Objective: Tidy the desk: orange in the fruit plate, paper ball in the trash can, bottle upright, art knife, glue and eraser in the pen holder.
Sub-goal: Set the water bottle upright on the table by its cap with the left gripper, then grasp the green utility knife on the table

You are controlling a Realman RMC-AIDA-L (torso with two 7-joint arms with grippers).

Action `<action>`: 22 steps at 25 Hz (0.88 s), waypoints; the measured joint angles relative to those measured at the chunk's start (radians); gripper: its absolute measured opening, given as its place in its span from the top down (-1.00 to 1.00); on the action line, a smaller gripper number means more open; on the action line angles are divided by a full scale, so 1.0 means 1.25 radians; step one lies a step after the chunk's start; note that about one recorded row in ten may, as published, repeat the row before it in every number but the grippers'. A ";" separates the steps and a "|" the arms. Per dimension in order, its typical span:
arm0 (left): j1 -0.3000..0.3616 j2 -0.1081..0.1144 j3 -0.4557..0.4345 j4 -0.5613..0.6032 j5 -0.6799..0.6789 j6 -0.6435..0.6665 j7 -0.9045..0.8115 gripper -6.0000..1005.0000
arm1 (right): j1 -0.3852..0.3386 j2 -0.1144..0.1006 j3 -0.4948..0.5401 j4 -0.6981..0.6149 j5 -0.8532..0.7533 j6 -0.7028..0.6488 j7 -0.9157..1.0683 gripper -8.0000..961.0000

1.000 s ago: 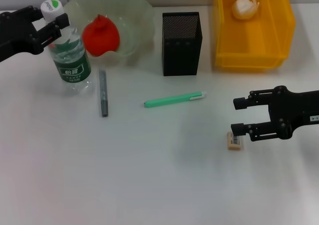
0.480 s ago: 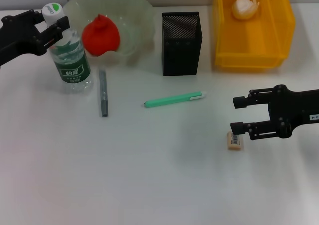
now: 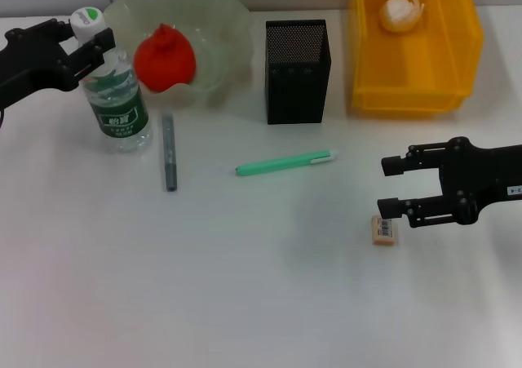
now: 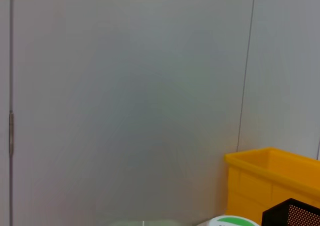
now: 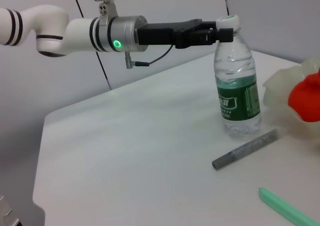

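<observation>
bottle [image 3: 114, 90]: standing upright at 10 o'clock on the desk, just beside the fruit plate [image 3: 220, 25].
left gripper [image 3: 88, 48]: flanking the bottle's neck under the cap; jaws looking closed on it, as far as I can judge.
risk: pulling away skewed could be clipping the cap and tipping the bottle toward the orange [image 3: 165, 56].
eraser [image 3: 384, 229]: lying at 4 o'clock, outside the pen holder [image 3: 297, 73].
right gripper [image 3: 391, 188]: hovering above it, jaws spread wide, empty.
risk: eraser is small; an off-centre closing could be flicking it away.
</observation>
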 joint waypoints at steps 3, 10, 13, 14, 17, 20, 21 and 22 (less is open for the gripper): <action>-0.001 0.000 0.000 -0.001 0.000 -0.003 0.000 -0.16 | 0.001 0.000 0.000 0.000 0.000 -0.001 0.000 -0.49; -0.001 0.000 0.006 -0.001 0.000 0.005 0.009 -0.19 | 0.002 0.000 0.000 0.000 0.000 -0.001 0.000 -0.49; 0.000 0.000 0.004 0.002 -0.007 0.028 0.011 -0.29 | 0.002 -0.001 0.000 0.000 0.000 -0.001 0.000 -0.49; 0.002 0.000 0.002 0.006 -0.016 0.042 0.008 -0.38 | 0.002 0.000 0.000 0.000 0.000 -0.001 0.000 -0.49; 0.013 0.006 0.000 0.034 -0.061 0.096 -0.029 -0.65 | 0.002 -0.001 0.001 -0.001 0.000 -0.001 0.001 -0.49; 0.029 0.018 0.003 0.094 -0.110 0.199 -0.129 -0.67 | 0.003 0.000 0.002 -0.002 0.000 -0.001 0.002 -0.49; 0.029 0.018 0.003 0.094 -0.110 0.199 -0.129 -0.68 | 0.003 0.000 0.002 -0.002 0.000 -0.001 0.002 -0.49; 0.031 0.022 0.003 0.104 -0.114 0.230 -0.153 -0.68 | 0.005 0.000 0.002 -0.003 0.000 -0.001 0.005 -0.49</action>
